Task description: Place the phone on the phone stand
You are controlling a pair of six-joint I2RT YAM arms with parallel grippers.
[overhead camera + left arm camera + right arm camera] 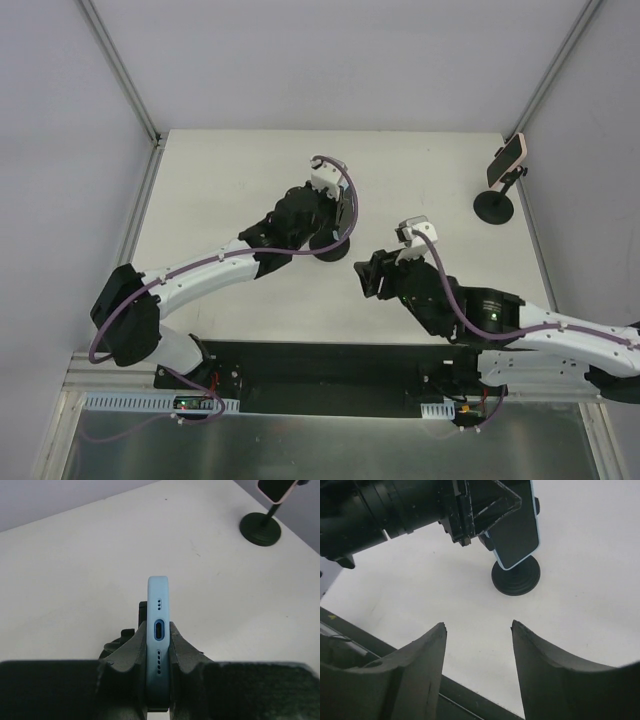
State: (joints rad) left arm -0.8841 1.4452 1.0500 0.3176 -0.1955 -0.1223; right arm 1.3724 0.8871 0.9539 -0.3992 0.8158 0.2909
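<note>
Phone [520, 530] hangs over the middle of the table [230, 170], its flat sides pinched by the left gripper [158, 637]. Its long axis is steep and its lower end is just above the round base of the phone stand [516, 577]. Whether it sits in the cradle is hidden. The right gripper [478, 625], spread and empty, hovers near. There is open tabletop all round; the second stand [495, 205] is well apart, in the far right corner.
</note>
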